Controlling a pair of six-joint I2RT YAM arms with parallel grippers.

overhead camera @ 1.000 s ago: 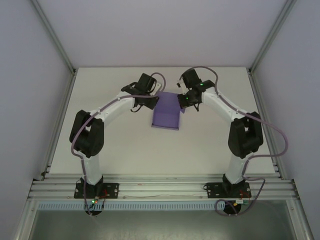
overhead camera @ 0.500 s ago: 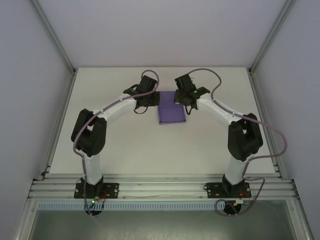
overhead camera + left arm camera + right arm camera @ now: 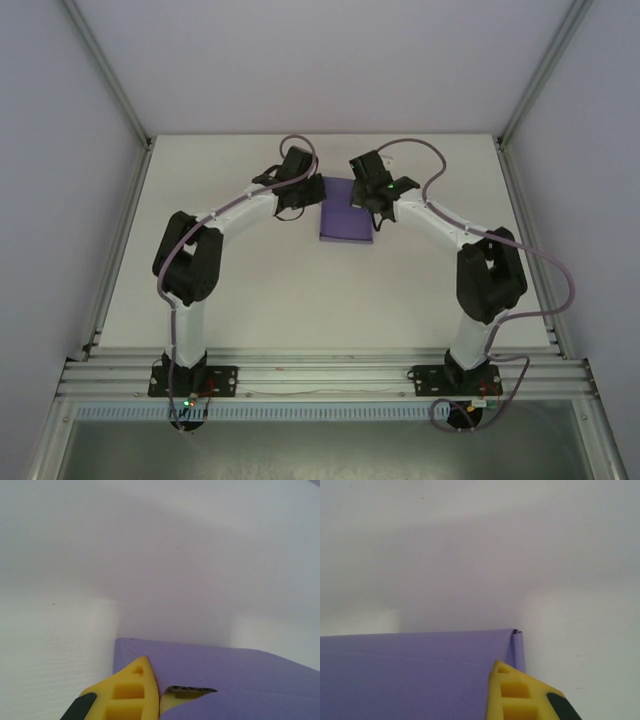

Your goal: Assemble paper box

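Since both pincers are already at the card, what the coming move turns on is that the paper box (image 3: 342, 222) lies directly between them, at the far middle of the table (image 3: 300, 290), well away from the arm bases. It sits inward of each wrist, so neither arm is clearly nearer. The left gripper (image 3: 159, 690) is at the box's left edge. It is clenched, with one yellow finger (image 3: 127, 695) in front of the purple surface and the other half buried behind card, so it appears to be pinching a layer of the box. The right gripper (image 3: 493, 675) is at the far right corner, also clenched. Its one visible finger (image 3: 520, 695) lies just outside a thin upright side wall, and the broad purple panel covers where its partner would be, which suggests the same kind of pinch. Seen from above, the box is a plain rectangle, slightly longer from far to near than across, so its long axis runs roughly away from the bases. The card is matte, thin, uniformly purple and smooth, with crisp folded edges. Whether the ends are tucked shut cannot be told.
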